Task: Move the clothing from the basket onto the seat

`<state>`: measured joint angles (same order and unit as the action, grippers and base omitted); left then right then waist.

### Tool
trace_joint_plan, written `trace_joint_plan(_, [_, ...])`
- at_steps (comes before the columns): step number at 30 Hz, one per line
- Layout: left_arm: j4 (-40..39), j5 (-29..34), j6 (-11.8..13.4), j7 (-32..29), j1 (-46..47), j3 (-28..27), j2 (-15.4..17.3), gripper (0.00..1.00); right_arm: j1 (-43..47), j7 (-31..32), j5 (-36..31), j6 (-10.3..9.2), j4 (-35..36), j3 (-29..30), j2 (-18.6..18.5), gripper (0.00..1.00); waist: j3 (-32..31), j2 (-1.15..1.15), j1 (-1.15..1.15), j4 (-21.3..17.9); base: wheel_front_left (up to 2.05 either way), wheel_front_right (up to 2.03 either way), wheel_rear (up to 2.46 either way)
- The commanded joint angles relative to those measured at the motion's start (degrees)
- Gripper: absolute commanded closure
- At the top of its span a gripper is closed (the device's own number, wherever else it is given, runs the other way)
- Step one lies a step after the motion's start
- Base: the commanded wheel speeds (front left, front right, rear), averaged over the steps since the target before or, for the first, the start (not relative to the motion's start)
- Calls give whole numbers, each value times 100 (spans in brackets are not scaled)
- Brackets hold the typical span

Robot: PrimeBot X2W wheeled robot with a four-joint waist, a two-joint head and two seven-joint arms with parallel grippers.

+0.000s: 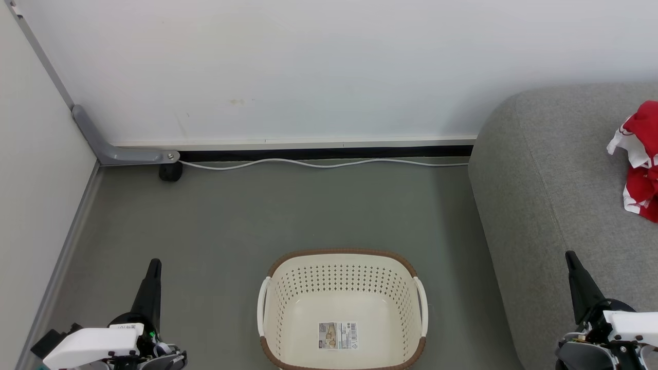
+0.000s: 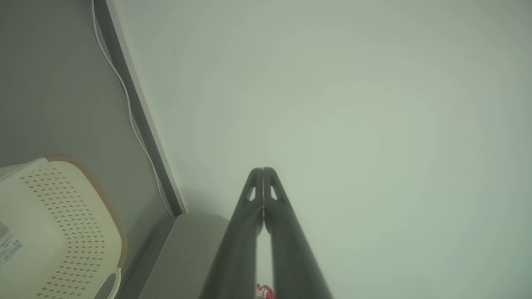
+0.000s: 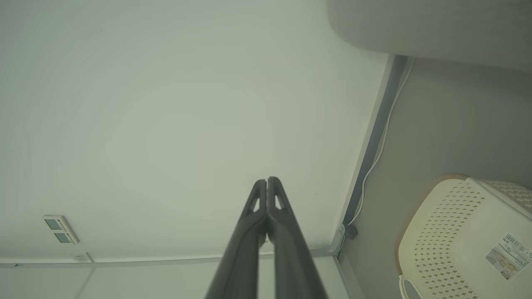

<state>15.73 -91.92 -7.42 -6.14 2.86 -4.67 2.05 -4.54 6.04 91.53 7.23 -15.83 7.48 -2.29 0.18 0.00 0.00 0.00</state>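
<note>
Clothing (image 1: 640, 159) up on the seat (image 1: 555, 180), well in from its rounded end, basket (image 1: 342, 277) on the floor (image 1: 308, 205) beside that end, sticker (image 1: 337, 335) on its bottom, left end effector (image 1: 153, 264) left of the basket, pinched closed, right end effector (image 1: 569, 255) over the seat, closed too.

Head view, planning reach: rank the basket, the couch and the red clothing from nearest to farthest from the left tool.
1. Basket, just right of the left tool.
2. Couch, beyond the basket, farther right.
3. Clothing, on the couch, far right edge.
</note>
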Motion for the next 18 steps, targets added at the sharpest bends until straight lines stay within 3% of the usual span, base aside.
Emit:
trace_joint_plan(1, [-167, -23, -7, -37, 333, -187, 83, 100, -164, 46, 62, 25, 180, -94, -59, 100, 0, 0, 0, 0, 0, 0, 0])
trace_joint_plan(18, [-168, -24, -7, -36, 333, -186, 83, 100, -164, 46, 63, 25, 180, -95, -59, 100, 0, 0, 0, 0, 0, 0, 0])
